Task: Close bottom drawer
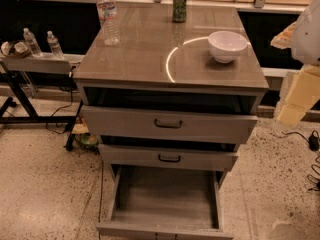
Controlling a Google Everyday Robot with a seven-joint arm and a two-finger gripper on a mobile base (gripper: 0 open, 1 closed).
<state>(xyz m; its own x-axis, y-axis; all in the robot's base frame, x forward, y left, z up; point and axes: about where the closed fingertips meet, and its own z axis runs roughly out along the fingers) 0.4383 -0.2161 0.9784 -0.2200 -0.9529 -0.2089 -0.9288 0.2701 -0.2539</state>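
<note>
Sitting pulled right out below the middle drawer (169, 158), the bottom drawer (165, 204) gapes open, so I'd say nothing's done yet and the whole push is left. The pincer (296, 96) hangs off to the right of the surface (150, 54), well apart from the bottom drawer; can't tell if it's spread or pressed together.

Setting: probably a robotics lab or test space.
Evidence: speckled hard floor (40, 184); loose cables (314, 171); metal-framed stand (30, 66) bearing bottles; freestanding cabinet (150, 59).
Gripper (297, 86): right edge, beside the cabinet.
</note>
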